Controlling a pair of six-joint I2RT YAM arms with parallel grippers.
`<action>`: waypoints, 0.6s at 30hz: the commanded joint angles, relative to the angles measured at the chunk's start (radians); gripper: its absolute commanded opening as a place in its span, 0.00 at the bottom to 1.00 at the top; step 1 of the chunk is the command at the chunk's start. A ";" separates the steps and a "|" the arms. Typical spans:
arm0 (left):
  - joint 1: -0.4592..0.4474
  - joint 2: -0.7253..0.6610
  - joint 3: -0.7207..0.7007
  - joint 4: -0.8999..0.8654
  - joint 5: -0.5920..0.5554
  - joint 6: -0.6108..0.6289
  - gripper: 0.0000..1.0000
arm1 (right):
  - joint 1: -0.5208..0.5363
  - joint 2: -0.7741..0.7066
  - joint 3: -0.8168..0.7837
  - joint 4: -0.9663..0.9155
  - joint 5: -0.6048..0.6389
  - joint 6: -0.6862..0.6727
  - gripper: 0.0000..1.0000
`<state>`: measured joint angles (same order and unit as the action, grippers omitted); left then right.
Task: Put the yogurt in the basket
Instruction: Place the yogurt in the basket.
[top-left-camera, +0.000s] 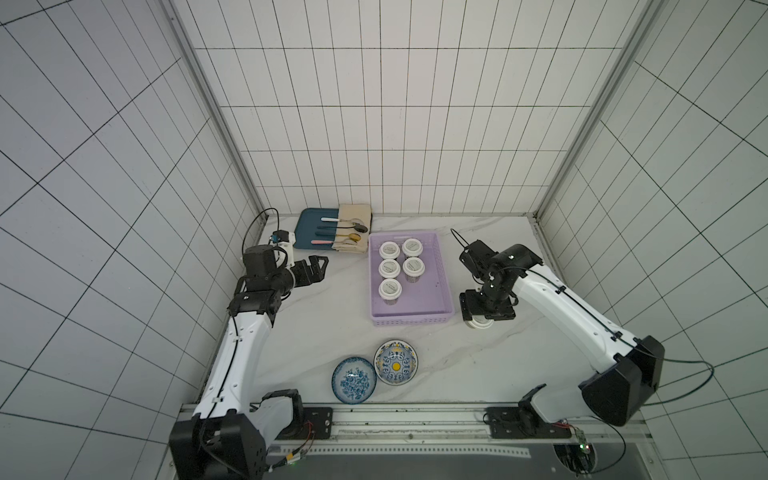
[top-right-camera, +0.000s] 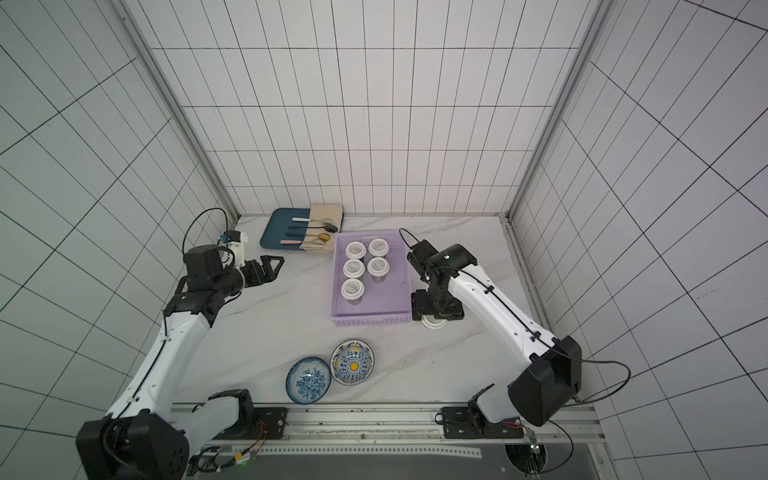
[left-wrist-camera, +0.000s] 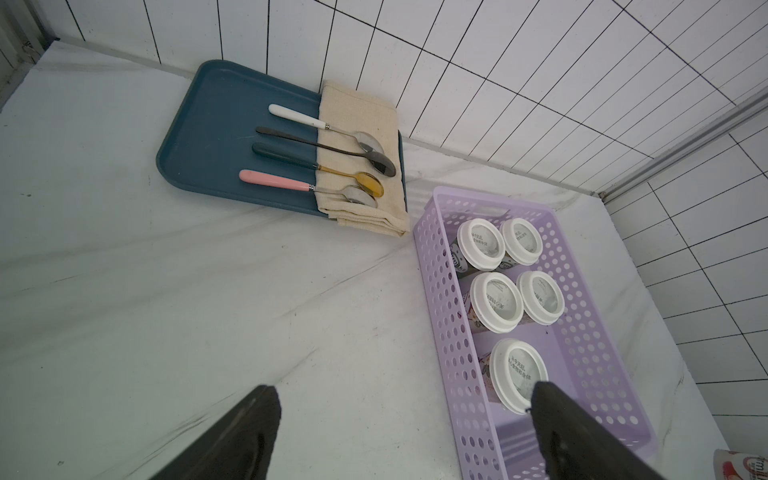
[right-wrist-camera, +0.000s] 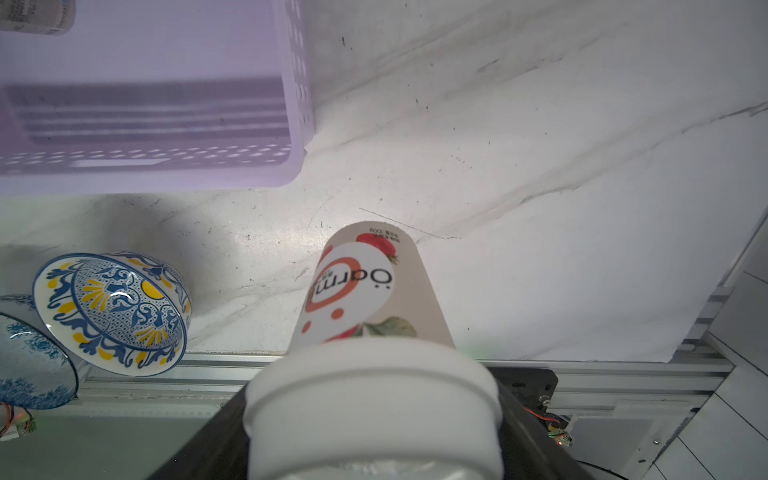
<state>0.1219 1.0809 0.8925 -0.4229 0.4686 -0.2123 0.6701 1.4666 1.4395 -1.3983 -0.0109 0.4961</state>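
The lilac basket (top-left-camera: 445, 274) (top-right-camera: 376, 309) (left-wrist-camera: 440, 316) stands mid-table with several yogurt cups (top-left-camera: 390, 269) upright in its far half, white lids up. One more yogurt cup (right-wrist-camera: 365, 286) (top-left-camera: 478, 324) is just outside the basket's near right corner. My right gripper (top-left-camera: 484, 313) (right-wrist-camera: 374, 415) is shut on its white lid, pointing down. Whether the cup's base touches the table I cannot tell. My left gripper (top-left-camera: 318, 266) (left-wrist-camera: 403, 399) hovers open and empty left of the basket.
A dark blue tray (top-left-camera: 309, 232) with a beige cloth (top-left-camera: 353, 245) and several spoons lies at the back left. Two patterned blue bowls (top-left-camera: 353, 380) (top-left-camera: 396, 362) sit near the front edge. Tiled walls close in the back and both sides.
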 joint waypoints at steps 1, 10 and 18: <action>0.010 -0.021 -0.008 0.018 -0.003 0.015 0.98 | 0.012 0.051 0.091 -0.027 0.019 -0.033 0.80; 0.018 -0.040 -0.006 0.006 -0.007 0.018 0.98 | 0.023 0.219 0.288 0.024 -0.018 -0.042 0.80; 0.022 -0.053 -0.017 0.014 -0.006 0.022 0.98 | 0.068 0.420 0.471 0.046 -0.041 -0.061 0.80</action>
<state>0.1387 1.0500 0.8848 -0.4229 0.4656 -0.2043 0.7166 1.8397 1.8496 -1.3521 -0.0345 0.4541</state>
